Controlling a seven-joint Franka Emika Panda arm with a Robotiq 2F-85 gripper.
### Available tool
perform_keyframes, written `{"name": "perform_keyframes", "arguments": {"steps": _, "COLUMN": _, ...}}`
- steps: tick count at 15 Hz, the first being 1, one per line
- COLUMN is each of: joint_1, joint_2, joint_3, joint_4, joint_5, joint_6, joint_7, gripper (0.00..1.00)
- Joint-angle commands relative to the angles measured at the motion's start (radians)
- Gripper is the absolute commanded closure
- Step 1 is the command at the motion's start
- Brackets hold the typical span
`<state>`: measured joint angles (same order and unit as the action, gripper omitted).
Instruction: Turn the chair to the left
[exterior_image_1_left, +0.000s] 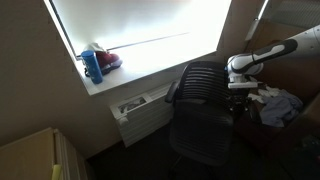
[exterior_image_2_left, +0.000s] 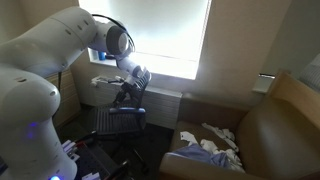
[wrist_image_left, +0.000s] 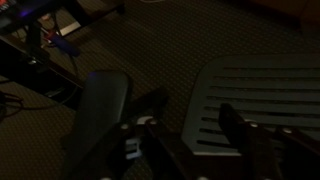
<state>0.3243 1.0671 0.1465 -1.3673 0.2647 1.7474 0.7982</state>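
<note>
your gripper stands open, jaws spread astride the ribbed backrest edge of the chair. any print on the blue bottle is too small to read.

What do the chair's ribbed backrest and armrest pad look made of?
The chair backrest: probably moulded plastic, matte and dark; even, rigid-looking horizontal ribs with slots between. Could be coated mesh; too dim to settle. The armrest pad: smooth dark plastic or foam rubber, faint sheen on its rounded top.

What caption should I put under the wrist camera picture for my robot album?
Open end effector poised at the ribbed backrest edge of the black chair, over dark carpet.
</note>
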Motion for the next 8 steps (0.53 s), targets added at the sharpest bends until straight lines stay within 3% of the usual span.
{"name": "perform_keyframes", "arguments": {"steps": 1, "joint_1": 0.0, "joint_2": -0.032, "joint_3": 0.014, "joint_4": -0.043, "joint_5": 0.009, "joint_6": 0.154, "joint_7": -0.133, "gripper": 0.65}}
{"name": "perform_keyframes", "arguments": {"steps": 2, "joint_1": 0.006, "joint_2": -0.041, "joint_3": 0.013, "joint_4": -0.053, "joint_5": 0.002, "joint_6": 0.202, "joint_7": -0.163, "gripper": 0.57}}
{"name": "perform_keyframes", "arguments": {"steps": 3, "joint_1": 0.015, "joint_2": -0.057, "joint_3": 0.005, "joint_4": -0.063, "joint_5": -0.012, "joint_6": 0.243, "joint_7": -0.187, "gripper": 0.37}}
{"name": "perform_keyframes", "arguments": {"steps": 6, "joint_1": 0.021, "joint_2": -0.112, "joint_3": 0.002, "joint_4": -0.107, "joint_5": -0.029, "joint_6": 0.376, "joint_7": -0.253, "gripper": 0.23}}
{"name": "perform_keyframes", "arguments": {"steps": 7, "joint_1": 0.029, "joint_2": -0.032, "joint_3": 0.001, "joint_4": -0.008, "joint_5": -0.014, "joint_6": 0.291, "joint_7": -0.199, "gripper": 0.16}}
{"name": "perform_keyframes", "arguments": {"steps": 8, "joint_1": 0.03, "joint_2": -0.041, "joint_3": 0.001, "joint_4": -0.011, "joint_5": -0.012, "joint_6": 0.3, "joint_7": -0.202, "gripper": 0.35}}
